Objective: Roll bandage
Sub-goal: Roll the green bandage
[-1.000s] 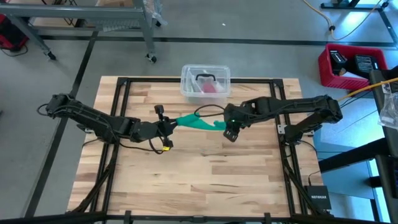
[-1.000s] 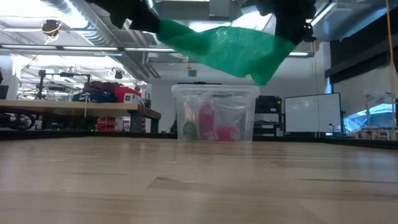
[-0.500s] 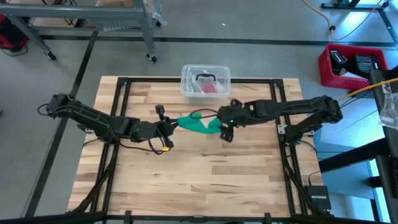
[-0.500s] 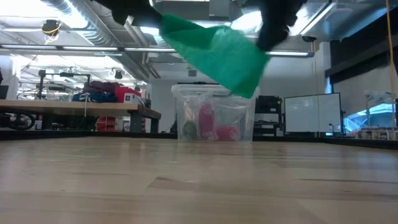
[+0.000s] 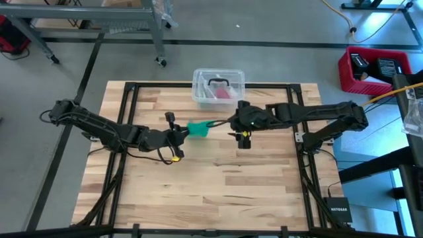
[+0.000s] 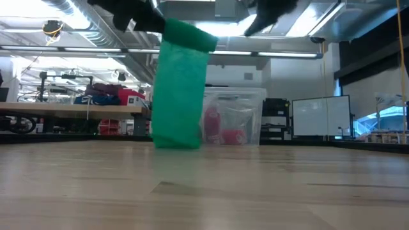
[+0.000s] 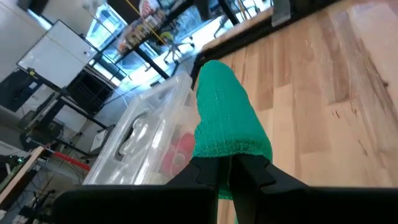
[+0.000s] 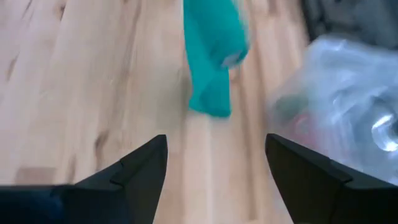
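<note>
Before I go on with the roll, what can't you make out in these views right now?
- Bandage lower end, low view: whether it touches the table can't be told.
- Tub contents: blurred behind clear plastic in every view.
- Left gripper hold, left wrist view: its fingers cover the pinched end.
- Right gripper, low view: blurred, cut by the top edge.

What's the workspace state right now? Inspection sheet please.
Surface: wooden table, bare wood in front.
Job's things: green bandage hangs from the left gripper, unrolled, lower end near the tabletop.
Clutter: clear plastic tub with pink-red items at the table's far edge.
Grippers: left shut on the bandage's top; right gripper open, empty, facing the bandage.
Cables: thin cable between the two grippers.
Surroundings: red bin on the floor, workbench behind.
</note>
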Controlling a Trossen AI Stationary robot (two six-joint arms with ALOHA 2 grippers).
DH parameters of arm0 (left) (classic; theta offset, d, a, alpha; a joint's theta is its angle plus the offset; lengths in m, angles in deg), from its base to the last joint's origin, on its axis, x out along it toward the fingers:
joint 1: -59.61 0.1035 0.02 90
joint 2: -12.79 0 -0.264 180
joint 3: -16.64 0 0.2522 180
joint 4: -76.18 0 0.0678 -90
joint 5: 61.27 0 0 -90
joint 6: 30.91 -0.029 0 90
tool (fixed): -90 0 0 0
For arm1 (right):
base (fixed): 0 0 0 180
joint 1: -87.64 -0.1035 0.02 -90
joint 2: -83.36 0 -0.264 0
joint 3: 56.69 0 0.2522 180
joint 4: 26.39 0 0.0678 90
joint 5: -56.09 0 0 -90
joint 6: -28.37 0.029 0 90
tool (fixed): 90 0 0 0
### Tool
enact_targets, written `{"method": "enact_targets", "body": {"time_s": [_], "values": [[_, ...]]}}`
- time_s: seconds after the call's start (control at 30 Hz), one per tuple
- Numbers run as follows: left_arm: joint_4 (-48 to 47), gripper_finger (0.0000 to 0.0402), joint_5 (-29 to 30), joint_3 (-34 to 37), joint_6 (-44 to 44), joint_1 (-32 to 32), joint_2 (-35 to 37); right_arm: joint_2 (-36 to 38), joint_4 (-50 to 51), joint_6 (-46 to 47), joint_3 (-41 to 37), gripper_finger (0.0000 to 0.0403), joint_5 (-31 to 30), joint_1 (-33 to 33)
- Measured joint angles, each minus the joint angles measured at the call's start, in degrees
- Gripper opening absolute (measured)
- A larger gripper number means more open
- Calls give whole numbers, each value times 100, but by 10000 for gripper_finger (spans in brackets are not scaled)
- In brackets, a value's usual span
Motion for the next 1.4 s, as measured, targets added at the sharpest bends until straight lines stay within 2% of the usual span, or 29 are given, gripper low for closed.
{"method": "enact_targets", "body": {"time_s": [0.13,0.27,0.4,0.57,0.7,0.87,0.97,1.07,1.23,1.4], "values": [[564,13,0,0,-293,-93,61,31,-513,45,-827,276,198,4],[834,13,-23,0,-308,-210,197,73,-2338,85,-2033,276,222,83],[797,13,-765,0,180,-289,216,-94,-4495,435,-3161,276,378,86],[786,13,-1718,9,670,-398,216,-612,-5886,634,-3842,276,490,80],[394,13,-2085,44,980,-522,147,-1136,-6145,636,-3814,276,661,76],[215,13,-1981,48,1227,-727,-12,-1801,-6389,618,-3606,276,1316,67],[245,13,-1844,48,1201,-729,-33,-2112,-6646,459,-3436,276,1447,-52],[259,13,-1799,48,1203,-697,-33,-2446,-6794,84,-3202,275,1263,-250],[229,13,-1803,46,1255,-673,-35,-2909,-6773,-730,-2792,275,434,-499],[227,13,-1801,46,1332,-677,-35,-3022,-6697,-1068,-2595,242,200,-532]]}}
